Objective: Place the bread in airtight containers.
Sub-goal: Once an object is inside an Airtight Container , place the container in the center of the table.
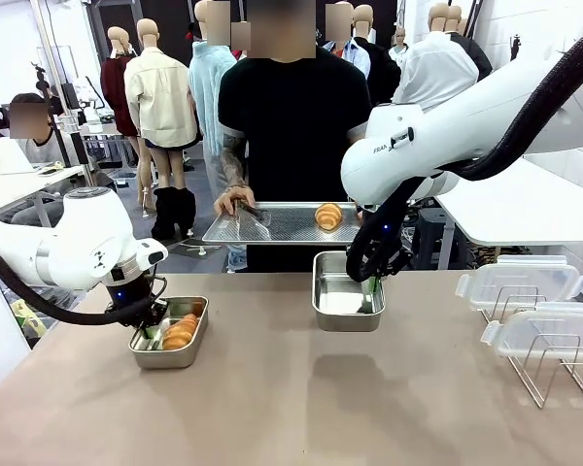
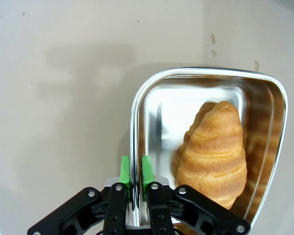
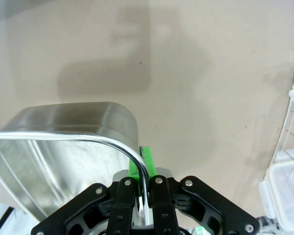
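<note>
1. In the front view the left gripper (image 1: pixel 154 328) is down at the near-left end of the left pan (image 1: pixel 171 361), which sits on the table (image 1: pixel 272 417).
2. One roll (image 1: pixel 180 332) lies inside that pan. The left wrist view shows it lying along the wall opposite the fingers.
3. The same wrist view shows the green pads (image 2: pixel 125 169) straddling the pan's rim. I cannot tell whether they press it or have let go.
4. The right gripper (image 1: pixel 369 291) reaches into the right pan (image 1: pixel 345 322), which is empty. The right wrist view shows its fingers clamped on the pan's wall at a rounded corner.
5. The front view shows a person's hand (image 1: pixel 235 201) with tongs (image 1: pixel 257 212) at a perforated tray (image 1: pixel 272 231) held beyond the table. The second roll (image 1: pixel 327 216) rests on it.
6. Two clear lids (image 1: pixel 520 282) lie on a wire rack (image 1: pixel 554 374) at the right. The right wrist view catches their edge.
</note>
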`<state>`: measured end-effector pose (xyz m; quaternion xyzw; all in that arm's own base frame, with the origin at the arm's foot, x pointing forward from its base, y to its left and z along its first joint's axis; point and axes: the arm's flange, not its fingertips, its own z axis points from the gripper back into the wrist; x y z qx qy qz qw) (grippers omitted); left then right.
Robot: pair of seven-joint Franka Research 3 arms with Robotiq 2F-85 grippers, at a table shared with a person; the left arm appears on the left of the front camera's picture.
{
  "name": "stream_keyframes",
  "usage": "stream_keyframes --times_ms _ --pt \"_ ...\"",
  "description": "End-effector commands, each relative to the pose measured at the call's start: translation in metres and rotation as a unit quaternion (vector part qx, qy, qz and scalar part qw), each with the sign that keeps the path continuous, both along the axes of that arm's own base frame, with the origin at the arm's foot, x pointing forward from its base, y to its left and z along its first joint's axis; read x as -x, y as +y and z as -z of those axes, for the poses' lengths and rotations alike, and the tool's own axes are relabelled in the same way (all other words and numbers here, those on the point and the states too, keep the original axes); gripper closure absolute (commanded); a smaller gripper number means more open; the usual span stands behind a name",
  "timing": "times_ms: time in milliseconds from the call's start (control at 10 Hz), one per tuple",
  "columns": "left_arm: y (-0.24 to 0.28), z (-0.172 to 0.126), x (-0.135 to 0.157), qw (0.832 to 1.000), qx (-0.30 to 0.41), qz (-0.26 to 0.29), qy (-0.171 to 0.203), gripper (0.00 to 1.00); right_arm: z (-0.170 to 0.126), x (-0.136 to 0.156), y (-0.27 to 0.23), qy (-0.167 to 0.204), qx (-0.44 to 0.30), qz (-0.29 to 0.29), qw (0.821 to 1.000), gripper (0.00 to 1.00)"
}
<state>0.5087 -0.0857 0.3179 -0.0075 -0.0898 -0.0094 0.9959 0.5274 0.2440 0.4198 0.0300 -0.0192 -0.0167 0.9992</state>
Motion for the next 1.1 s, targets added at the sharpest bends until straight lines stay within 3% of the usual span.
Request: stream_keyframes --times_ms 0,200,300,700,1000 --pt "0.004 -0.005 0.002 1.0 0.005 0.016 -0.007 0.52 -0.003 -0.001 0.0 -0.001 0.001 -0.004 1.0 1.0" --pt "0.001 -0.021 0.009 1.0 -0.009 0.026 -0.016 0.12 -0.003 -0.001 0.0 -0.001 0.001 -0.004 1.0 1.0" --pt "-0.001 -0.035 0.016 0.999 -0.022 0.034 -0.026 0.0 -0.003 -0.001 0.0 -0.001 0.001 -0.004 1.0 1.0" --pt "0.024 -0.103 0.033 0.997 -0.038 0.044 -0.057 0.0 -0.003 -0.001 0.0 -0.001 0.001 -0.004 1.0 1.0" --pt "0.087 -0.14 0.04 0.999 -0.032 0.004 -0.042 0.0 -0.003 -0.001 0.0 -0.001 0.001 -0.004 1.0 1.0"
